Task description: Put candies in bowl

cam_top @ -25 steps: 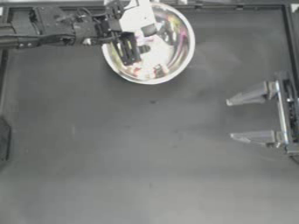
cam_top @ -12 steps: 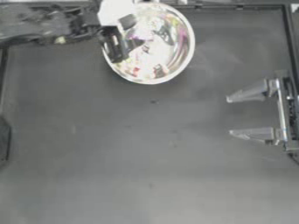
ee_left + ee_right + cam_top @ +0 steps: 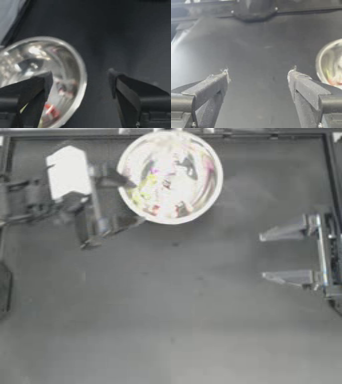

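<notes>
the dark worktop (image 3: pixel 174 318) is a matte grey sheet with a raised frame along its edges, and the bowl (image 3: pixel 169 176) sits on it near the far rim. from above, the bowl's shiny inside holds a blurred cluster of candies (image 3: pixel 162 193) – yellow-green, pink and red patches among reflections, too smeared to count. the left wrist view adds what the overhead one blurs: the bowl's curved rim close up and red wrappers low inside it, with one jaw of the left gripper (image 3: pixel 113 200) over the bowl's edge and the other outside it, jaws apart and holding nothing. the right wrist view shows the bowl only as a sliver at its side, across bare worktop. the right gripper (image 3: pixel 287 253) sits well apart from the bowl – drawn back at its own side, jaws spread wide, empty.
</notes>
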You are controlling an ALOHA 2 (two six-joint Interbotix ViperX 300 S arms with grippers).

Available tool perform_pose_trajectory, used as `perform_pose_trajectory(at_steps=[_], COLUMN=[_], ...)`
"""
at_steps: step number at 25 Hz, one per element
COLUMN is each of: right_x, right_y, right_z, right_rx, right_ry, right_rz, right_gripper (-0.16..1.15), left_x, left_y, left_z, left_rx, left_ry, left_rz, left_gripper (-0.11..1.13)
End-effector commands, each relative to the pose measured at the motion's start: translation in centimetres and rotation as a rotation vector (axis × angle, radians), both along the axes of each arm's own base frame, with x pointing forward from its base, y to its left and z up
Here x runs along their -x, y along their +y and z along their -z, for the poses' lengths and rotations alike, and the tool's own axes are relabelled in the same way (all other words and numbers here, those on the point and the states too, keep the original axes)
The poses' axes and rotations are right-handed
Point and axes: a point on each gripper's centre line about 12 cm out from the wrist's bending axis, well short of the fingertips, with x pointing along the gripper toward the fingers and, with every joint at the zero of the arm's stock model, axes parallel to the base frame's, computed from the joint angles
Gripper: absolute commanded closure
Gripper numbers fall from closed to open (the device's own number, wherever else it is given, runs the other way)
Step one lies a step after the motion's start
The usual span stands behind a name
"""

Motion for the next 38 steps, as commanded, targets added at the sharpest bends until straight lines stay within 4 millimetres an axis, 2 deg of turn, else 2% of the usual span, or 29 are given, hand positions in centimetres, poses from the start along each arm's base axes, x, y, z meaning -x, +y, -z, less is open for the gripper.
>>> perform_pose_trajectory(at_steps=[1, 6, 12, 27, 38], right_x=[-0.4, -0.3, 0.2, 0.4, 0.4], right_y=[-0.1, -0.2, -0.6, -0.6, -0.6], right_z=[-1.3, -1.6, -2.2, -2.7, -2.6], right_rx=[0.012, 0.013, 0.032, 0.063, 0.067], right_ry=[-0.037, -0.044, -0.068, -0.1, -0.098], right_rz=[-0.002, 0.003, 0.024, 0.015, 0.014], right_gripper=[-0.01, -0.01, -0.01, -0.01, -0.01], left_x=[2.1, 4.0, 5.1, 9.6, 11.3], left_y=[-2.0, -3.8, -5.3, -6.5, -7.4], left_z=[-2.0, -1.8, -0.6, 0.1, 1.4], left_rx=[-0.013, -0.016, -0.013, -0.034, -0.001], left_ry=[-0.109, -0.132, -0.118, -0.262, -0.28], left_rz=[0.041, 0.088, 0.133, 0.158, 0.184], left_gripper=[0.06, 0.08, 0.08, 0.08, 0.11])
